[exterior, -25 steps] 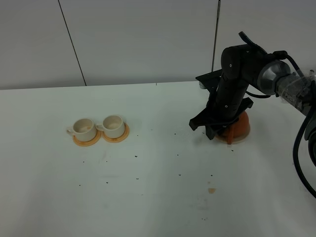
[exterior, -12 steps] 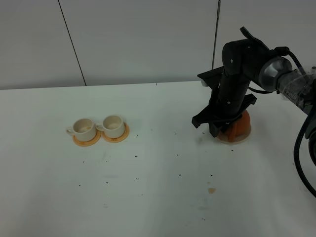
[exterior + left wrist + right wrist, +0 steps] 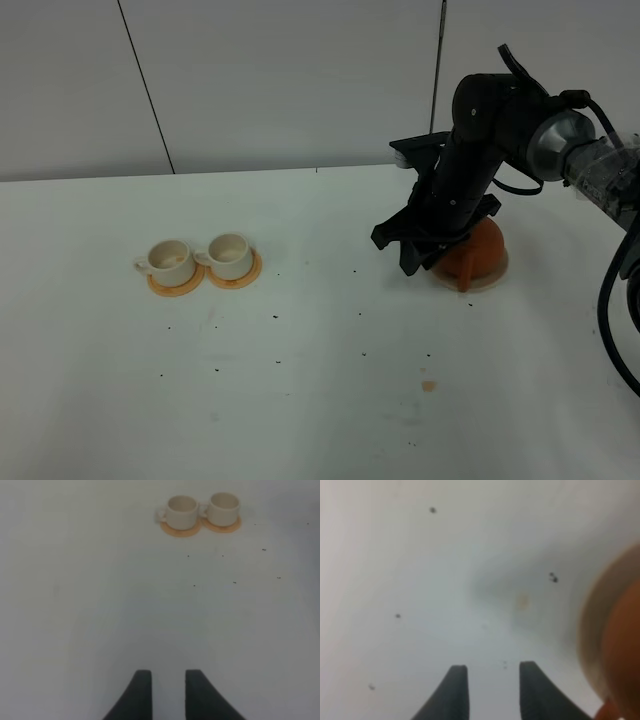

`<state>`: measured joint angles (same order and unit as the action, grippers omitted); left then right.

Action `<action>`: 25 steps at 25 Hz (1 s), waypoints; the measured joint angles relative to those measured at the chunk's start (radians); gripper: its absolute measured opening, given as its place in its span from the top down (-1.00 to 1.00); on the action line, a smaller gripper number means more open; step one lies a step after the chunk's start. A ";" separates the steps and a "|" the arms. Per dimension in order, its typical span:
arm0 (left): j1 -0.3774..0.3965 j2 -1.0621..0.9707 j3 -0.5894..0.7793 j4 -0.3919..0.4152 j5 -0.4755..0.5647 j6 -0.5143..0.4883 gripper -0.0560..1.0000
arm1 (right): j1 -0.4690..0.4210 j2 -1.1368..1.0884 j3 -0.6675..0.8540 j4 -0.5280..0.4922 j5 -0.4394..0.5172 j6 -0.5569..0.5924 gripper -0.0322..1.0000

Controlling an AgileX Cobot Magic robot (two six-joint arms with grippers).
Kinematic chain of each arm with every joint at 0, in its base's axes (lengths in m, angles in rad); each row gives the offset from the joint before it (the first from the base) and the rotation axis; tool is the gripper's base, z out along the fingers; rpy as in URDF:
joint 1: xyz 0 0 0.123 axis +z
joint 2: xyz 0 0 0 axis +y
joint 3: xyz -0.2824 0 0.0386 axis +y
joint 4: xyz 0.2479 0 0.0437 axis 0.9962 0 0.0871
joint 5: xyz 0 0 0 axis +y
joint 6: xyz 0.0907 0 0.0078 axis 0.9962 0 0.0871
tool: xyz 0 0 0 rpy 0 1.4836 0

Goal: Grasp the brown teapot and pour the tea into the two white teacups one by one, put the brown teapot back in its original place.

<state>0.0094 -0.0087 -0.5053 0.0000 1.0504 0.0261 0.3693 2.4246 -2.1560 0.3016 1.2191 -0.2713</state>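
Right gripper (image 3: 492, 670) hangs low just beside the teapot (image 3: 480, 252), its jaws apart with only bare table (image 3: 300, 380) between them, so it holds nothing. That teapot sits on its saucer (image 3: 497, 282) on the right of the table. Left gripper (image 3: 167, 675) is likewise parted and empty, well apart from the outer cup (image 3: 168, 260) and inner cup (image 3: 230, 254), which stand side by side on orange coasters (image 3: 178, 290). With the teapot on its saucer and ungripped, I judge the task either at its start, with grasp, both pours and return all left, or just ended; nothing here settles which. Whether either cup holds tea is too small to tell. The arm (image 3: 470, 150) hides the teapot's lid and spout, and the right wrist view shows the teapot only as a blur.
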 joint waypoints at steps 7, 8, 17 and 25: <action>0.000 0.000 0.000 0.000 0.000 0.000 0.45 | -0.003 0.000 -0.001 0.063 0.000 -0.004 0.47; 0.000 0.000 0.000 0.000 0.000 0.000 0.45 | -0.003 -0.001 -0.003 0.063 0.000 -0.004 0.47; 0.000 0.000 0.000 0.000 0.000 0.000 0.45 | -0.003 -0.130 -0.063 -0.108 -0.002 0.181 0.47; 0.000 0.000 0.000 0.000 0.000 0.000 0.45 | -0.003 -0.165 -0.070 -0.285 -0.002 0.439 0.47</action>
<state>0.0094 -0.0087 -0.5053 0.0000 1.0504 0.0261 0.3663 2.2599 -2.2265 0.0162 1.2169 0.1681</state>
